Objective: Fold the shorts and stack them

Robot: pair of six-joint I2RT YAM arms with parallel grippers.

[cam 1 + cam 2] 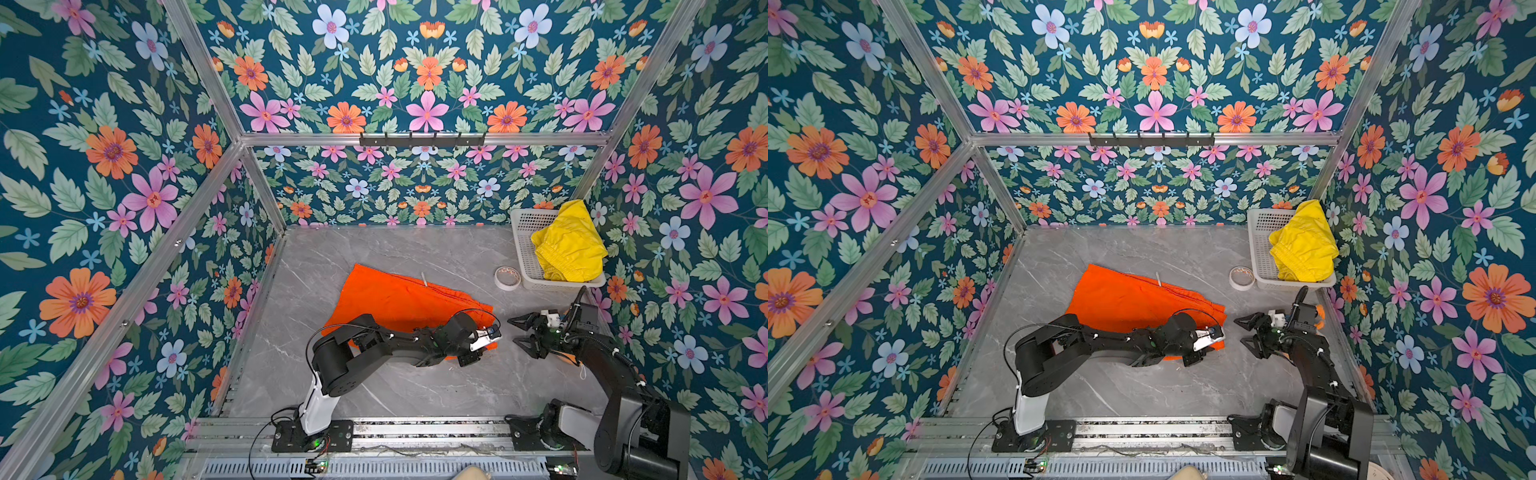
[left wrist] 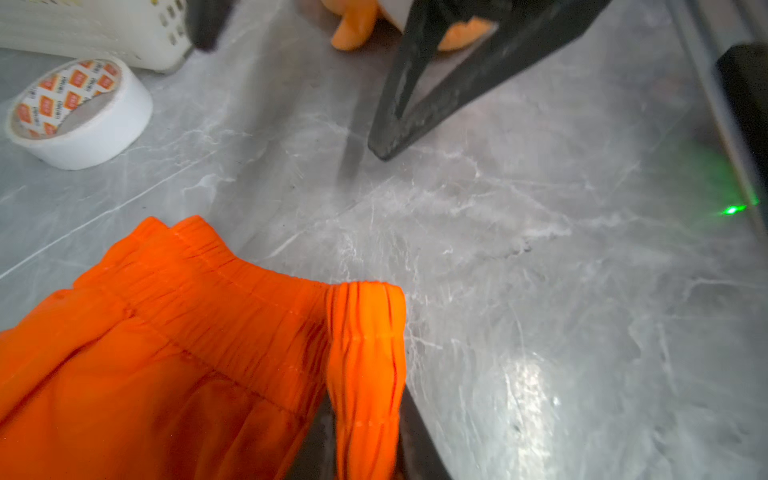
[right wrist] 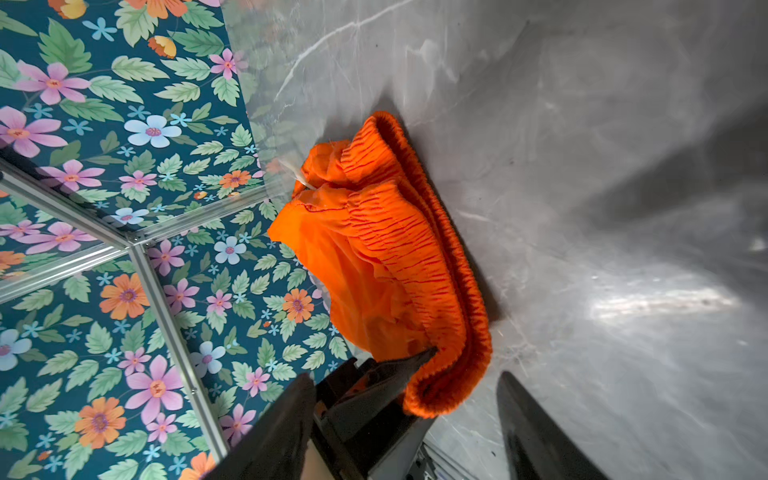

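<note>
My left gripper (image 2: 368, 440) pinches the near waistband corner of the orange shorts (image 1: 395, 299), whose length runs leftward across the worktop (image 1: 415, 386) (my right gripper (image 1: 514, 331), spread, waits just beside that waistband). The yellow shorts (image 1: 569, 245) sit in the basket (image 1: 523, 232).

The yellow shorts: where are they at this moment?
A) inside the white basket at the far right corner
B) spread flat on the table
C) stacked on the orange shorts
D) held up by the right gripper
A: in both top views the yellow shorts lie crumpled in the white basket, and only the orange shorts lie on the grey table.
</note>
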